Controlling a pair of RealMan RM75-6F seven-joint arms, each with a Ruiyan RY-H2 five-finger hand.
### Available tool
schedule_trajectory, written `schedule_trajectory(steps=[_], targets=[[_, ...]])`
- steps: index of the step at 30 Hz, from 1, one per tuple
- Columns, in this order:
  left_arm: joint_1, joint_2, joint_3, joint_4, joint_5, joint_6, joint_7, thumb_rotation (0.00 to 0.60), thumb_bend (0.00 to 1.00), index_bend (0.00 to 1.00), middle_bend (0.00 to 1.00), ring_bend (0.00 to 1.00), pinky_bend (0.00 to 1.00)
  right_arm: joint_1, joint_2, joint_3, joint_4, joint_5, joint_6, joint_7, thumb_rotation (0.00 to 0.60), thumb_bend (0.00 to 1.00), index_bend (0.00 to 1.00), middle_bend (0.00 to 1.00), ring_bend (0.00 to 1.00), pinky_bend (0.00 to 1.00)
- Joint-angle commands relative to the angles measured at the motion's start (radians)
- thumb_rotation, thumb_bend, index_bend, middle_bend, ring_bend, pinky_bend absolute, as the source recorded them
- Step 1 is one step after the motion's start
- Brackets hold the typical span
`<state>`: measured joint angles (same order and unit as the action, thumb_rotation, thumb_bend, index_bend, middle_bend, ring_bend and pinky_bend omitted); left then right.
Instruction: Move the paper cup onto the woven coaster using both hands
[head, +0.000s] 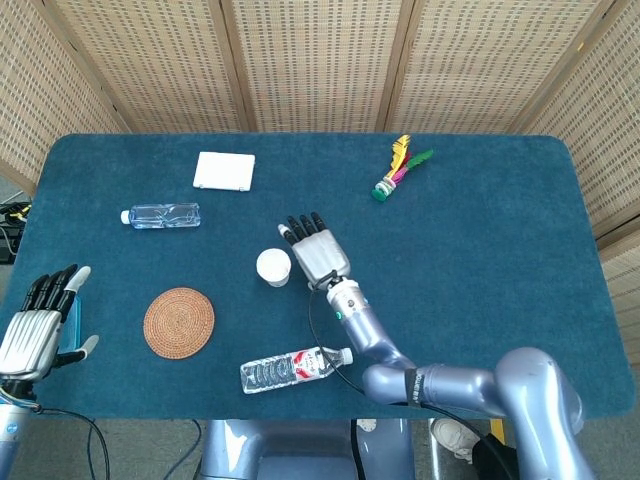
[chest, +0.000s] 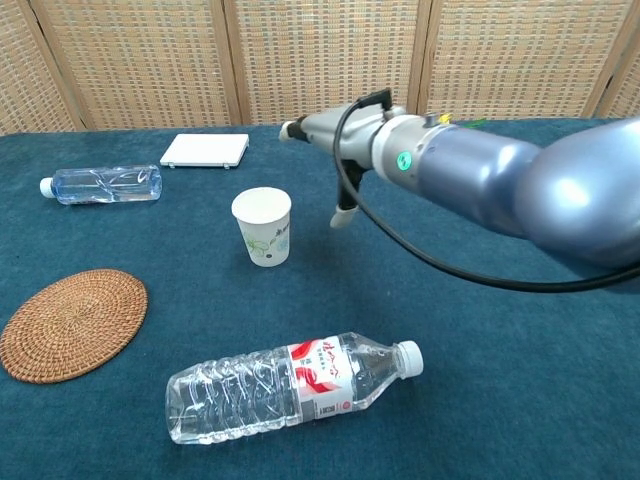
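Observation:
The white paper cup (head: 273, 267) (chest: 263, 227) stands upright on the blue table, right of the round woven coaster (head: 179, 322) (chest: 72, 323). My right hand (head: 315, 251) (chest: 335, 143) hovers just right of the cup with its fingers spread, holding nothing and apart from the cup. My left hand (head: 35, 322) sits at the table's left edge, fingers apart and empty; the chest view does not show it.
A labelled water bottle (head: 293, 369) (chest: 287, 387) lies on its side near the front edge. A second bottle (head: 161, 215) (chest: 101, 184) lies at the far left, a white flat box (head: 224, 171) (chest: 205, 150) behind it. A feathered shuttlecock (head: 396, 170) lies at the back right.

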<state>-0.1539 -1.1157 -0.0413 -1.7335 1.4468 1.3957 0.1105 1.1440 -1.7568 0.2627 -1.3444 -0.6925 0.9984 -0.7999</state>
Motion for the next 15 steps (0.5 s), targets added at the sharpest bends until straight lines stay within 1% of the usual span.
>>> schedule_trajectory(steps=[1,3,4,7,10,15], targets=[[0.002,-0.001,-0.001,-0.001,0.000,0.004,0.004,0.600,0.27,0.00,0.00,0.00,0.00,-0.127,0.152,-0.064,-0.190,-0.075,0.148,0.017,0.600,0.08,0.02,0.00,0.00,0.00],[0.003,0.000,-0.002,-0.003,-0.003,0.007,0.008,0.600,0.27,0.00,0.00,0.00,0.00,-0.187,0.202,-0.097,-0.249,-0.119,0.205,0.053,0.600,0.08,0.02,0.00,0.00,0.00],[0.004,0.000,-0.003,-0.004,-0.004,0.009,0.011,0.600,0.27,0.00,0.00,0.00,0.00,-0.232,0.232,-0.124,-0.282,-0.157,0.245,0.086,0.600,0.08,0.02,0.00,0.00,0.00],[0.008,0.001,-0.004,-0.011,-0.004,0.018,0.018,0.600,0.27,0.00,0.00,0.00,0.00,-0.324,0.280,-0.183,-0.318,-0.243,0.315,0.171,0.600,0.08,0.01,0.00,0.00,0.00],[0.009,0.001,-0.001,-0.016,0.002,0.022,0.028,0.600,0.27,0.00,0.00,0.00,0.00,-0.417,0.311,-0.240,-0.318,-0.330,0.379,0.269,0.600,0.08,0.00,0.00,0.00,0.00],[0.007,-0.006,0.002,-0.019,0.008,0.021,0.054,0.600,0.27,0.00,0.00,0.00,0.00,-0.537,0.339,-0.312,-0.279,-0.453,0.477,0.379,0.600,0.08,0.00,0.00,0.00,0.00]])
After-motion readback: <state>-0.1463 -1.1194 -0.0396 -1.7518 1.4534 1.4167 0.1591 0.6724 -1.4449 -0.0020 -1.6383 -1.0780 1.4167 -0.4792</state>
